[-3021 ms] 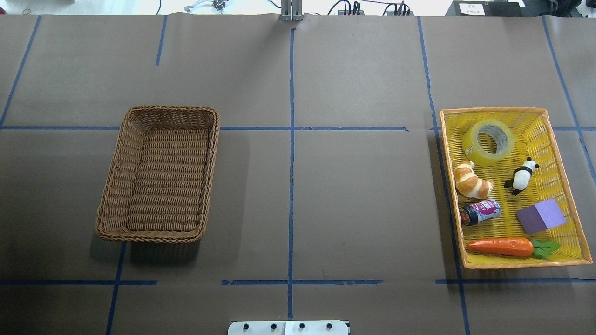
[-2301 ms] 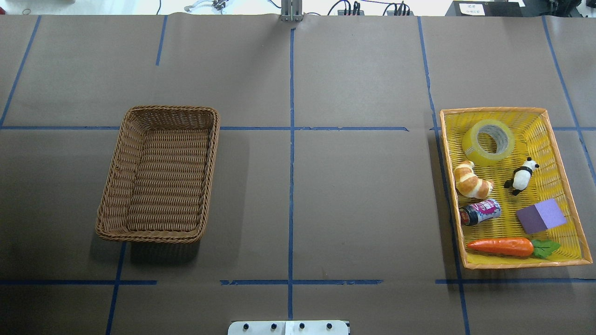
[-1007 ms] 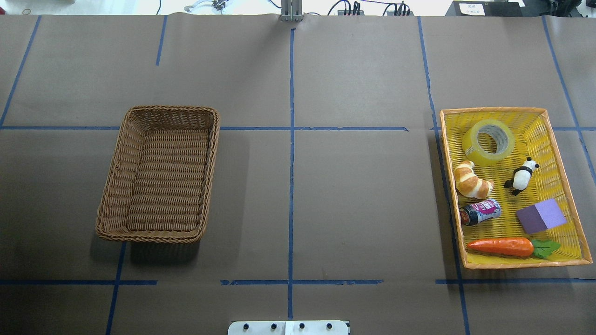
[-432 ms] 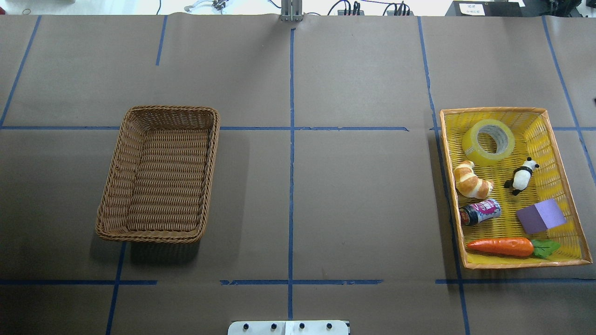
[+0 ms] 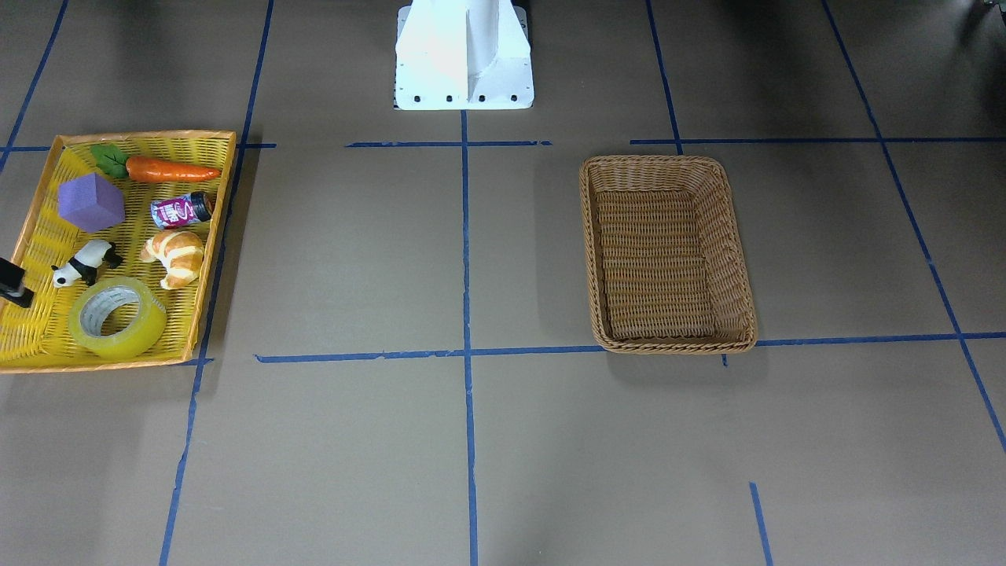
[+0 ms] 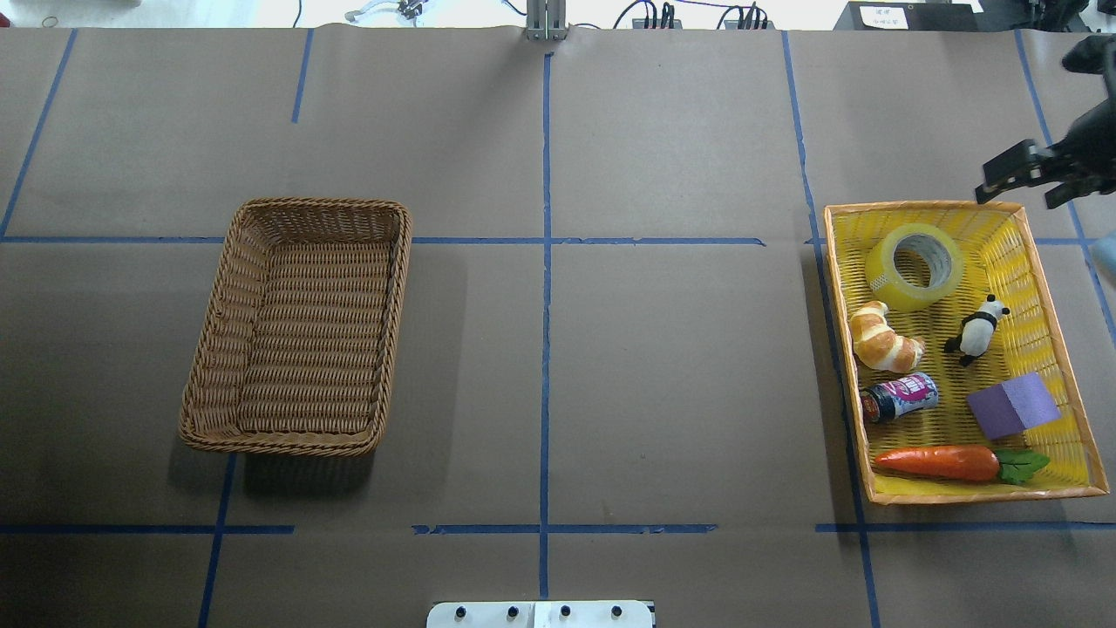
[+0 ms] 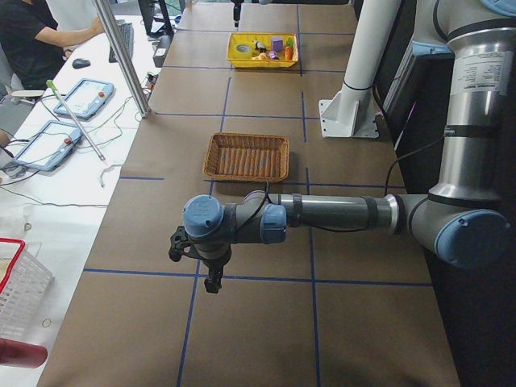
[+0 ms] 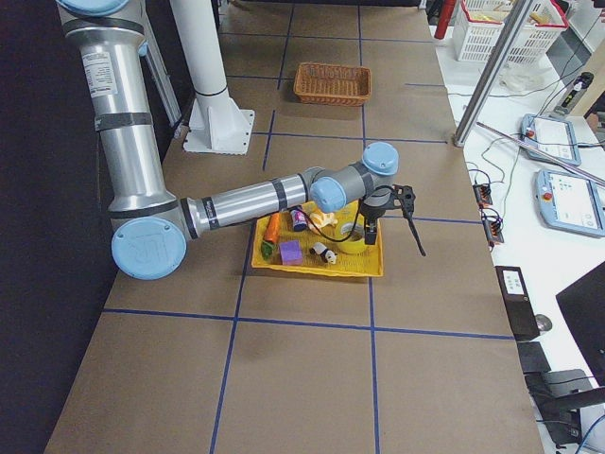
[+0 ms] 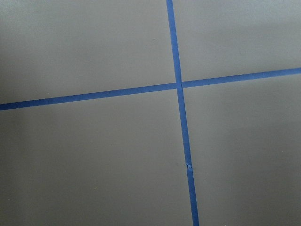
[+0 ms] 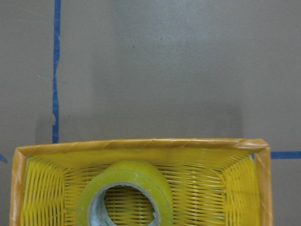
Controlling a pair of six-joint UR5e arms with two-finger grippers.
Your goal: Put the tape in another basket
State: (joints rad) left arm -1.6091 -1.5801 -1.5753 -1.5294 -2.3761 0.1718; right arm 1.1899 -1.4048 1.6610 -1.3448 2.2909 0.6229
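Right jaws apart near far rim of yellow tray (image 6: pixel 915 207), tape (image 6: pixel 907 292) just inside.

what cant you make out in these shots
- left gripper: seen only in the exterior left view, small and dark; open or shut, cannot tell.
- right gripper: the front-facing view's left edge cuts off all but a tip.
- tape: the right wrist view's bottom edge cuts off its near half.
- bottle: label too small to read in any view.
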